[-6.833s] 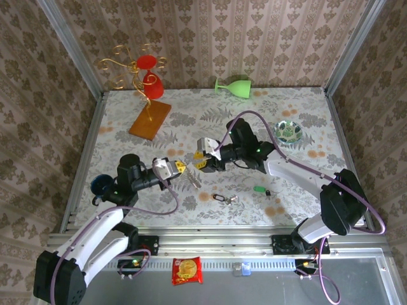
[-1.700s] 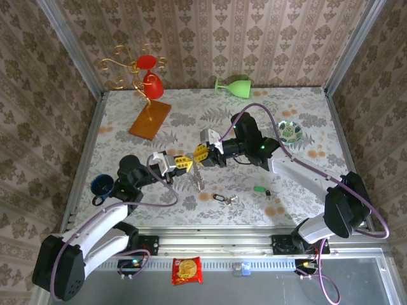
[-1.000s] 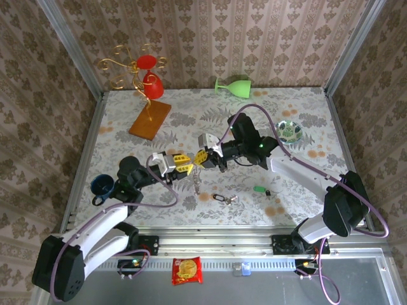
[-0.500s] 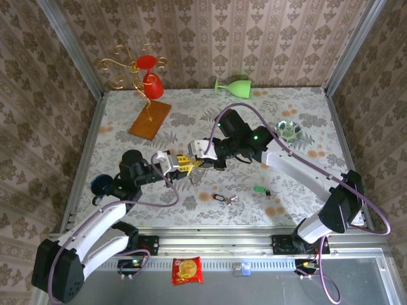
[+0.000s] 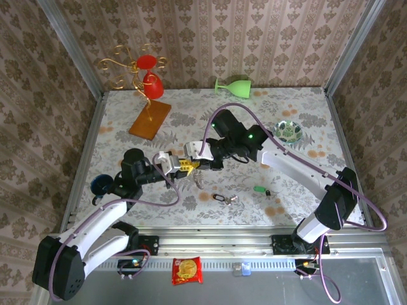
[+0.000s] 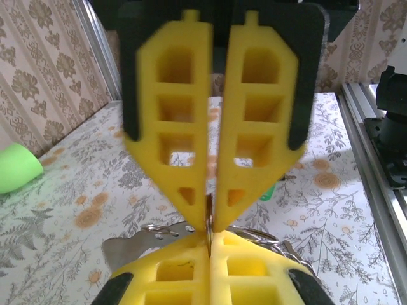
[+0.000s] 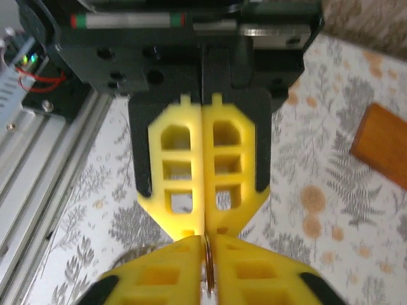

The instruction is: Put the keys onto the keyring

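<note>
- Left gripper (image 5: 186, 168) and right gripper (image 5: 193, 164) meet tip to tip. Each has its yellow pads pinched shut on the thin keyring (image 5: 198, 180).
- The fingers hide most of the loop in the wrist views.
- Green-headed key (image 5: 259, 189) and silver key (image 5: 224, 198) lie apart on the floral table (image 5: 305, 127).

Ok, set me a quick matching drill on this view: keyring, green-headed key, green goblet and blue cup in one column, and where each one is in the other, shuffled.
Things:
1. keyring
2. green-headed key
3. green goblet
4. blue cup

Places:
A. lying on its side at the far edge of the table
B. flat on the table, right of the silver key
C. at the table's left edge
D. pinched between the left claw and the right claw

Pairs: 1-D, 2-B, 3-A, 4-C
</note>
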Available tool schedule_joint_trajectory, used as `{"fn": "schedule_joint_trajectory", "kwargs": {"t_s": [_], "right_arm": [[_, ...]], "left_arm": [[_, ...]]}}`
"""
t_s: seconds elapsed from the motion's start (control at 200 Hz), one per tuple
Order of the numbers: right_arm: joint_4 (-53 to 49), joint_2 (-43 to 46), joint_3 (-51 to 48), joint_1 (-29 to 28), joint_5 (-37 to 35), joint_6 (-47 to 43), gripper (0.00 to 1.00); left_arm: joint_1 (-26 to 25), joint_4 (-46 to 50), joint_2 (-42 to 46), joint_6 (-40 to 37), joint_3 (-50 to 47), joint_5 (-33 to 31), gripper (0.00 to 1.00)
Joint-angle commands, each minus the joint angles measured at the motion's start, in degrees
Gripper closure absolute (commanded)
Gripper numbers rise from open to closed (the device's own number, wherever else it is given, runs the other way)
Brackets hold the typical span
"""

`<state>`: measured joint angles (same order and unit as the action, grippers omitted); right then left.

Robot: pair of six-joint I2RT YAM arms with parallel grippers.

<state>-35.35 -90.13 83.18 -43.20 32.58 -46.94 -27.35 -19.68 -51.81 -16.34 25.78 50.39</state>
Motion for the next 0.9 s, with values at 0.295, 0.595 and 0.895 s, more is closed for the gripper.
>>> {"fn": "schedule_joint_trajectory", "kwargs": {"t_s": [0.295, 0.595, 0.895], "right_arm": [[34.1, 10.0, -22.3, 9.0, 16.9, 23.5, 0.74], [37.4, 8.7, -23.2, 7.9, 17.5, 25.9, 0.74], [36.0, 8.5, -23.1, 7.3, 15.8, 24.5, 0.74]], "left_arm": [[-0.2, -20.6, -1.4, 9.8, -3.7, 2.5, 1.00], [-0.2, -22.1, -2.1, 10.4, -4.0, 3.0, 1.00], [-0.2, -22.8, -2.4, 10.4, -4.2, 2.7, 1.00]]}}
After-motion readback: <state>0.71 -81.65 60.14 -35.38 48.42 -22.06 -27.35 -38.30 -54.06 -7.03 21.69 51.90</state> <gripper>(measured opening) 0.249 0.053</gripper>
